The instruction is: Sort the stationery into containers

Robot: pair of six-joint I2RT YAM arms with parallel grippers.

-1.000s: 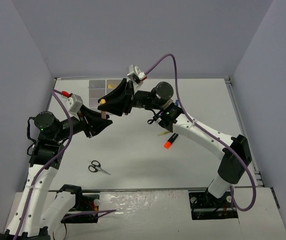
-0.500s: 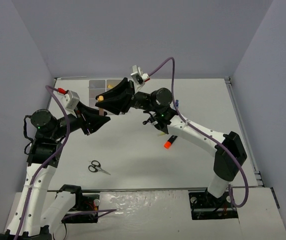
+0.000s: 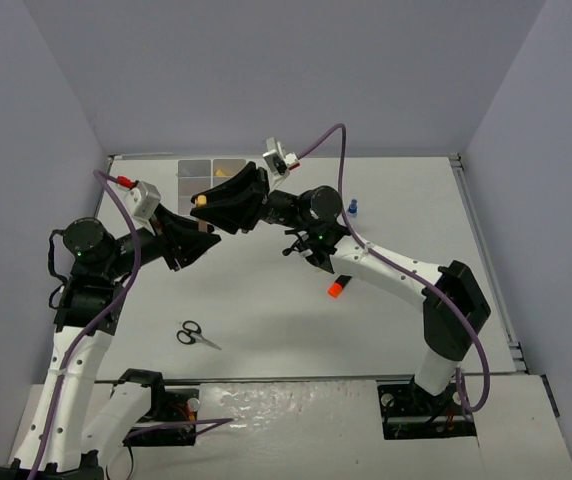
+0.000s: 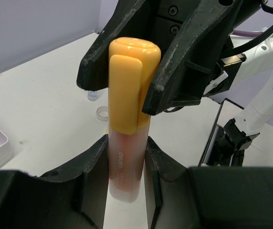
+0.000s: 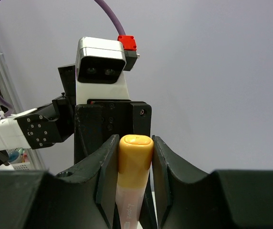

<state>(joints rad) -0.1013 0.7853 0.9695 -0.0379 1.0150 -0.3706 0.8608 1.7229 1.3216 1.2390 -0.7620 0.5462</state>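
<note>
A yellow-capped marker (image 3: 201, 201) with a pale body is held in the air between both grippers, in front of the white compartment block (image 3: 194, 170). My left gripper (image 3: 204, 232) is shut on the marker's body (image 4: 126, 167). My right gripper (image 3: 206, 207) is shut on its yellow cap (image 5: 135, 155). In the left wrist view the right gripper's fingers (image 4: 184, 57) clamp the cap (image 4: 129, 81) from both sides. Black-handled scissors (image 3: 194, 334) lie near the front left. An orange-capped marker (image 3: 336, 288) lies under the right arm. A small blue-capped bottle (image 3: 352, 207) stands at the right.
The compartment block is partly hidden behind the right gripper, with something yellow in a compartment (image 3: 228, 169). A small clear ring (image 4: 103, 113) lies on the table (image 4: 41, 86) below the grippers. Grey walls enclose the table on three sides.
The right arm has turned slightly, uncovering the blue-capped bottle. The two grippers have come closer together around the marker. The left gripper has shifted slightly left.
</note>
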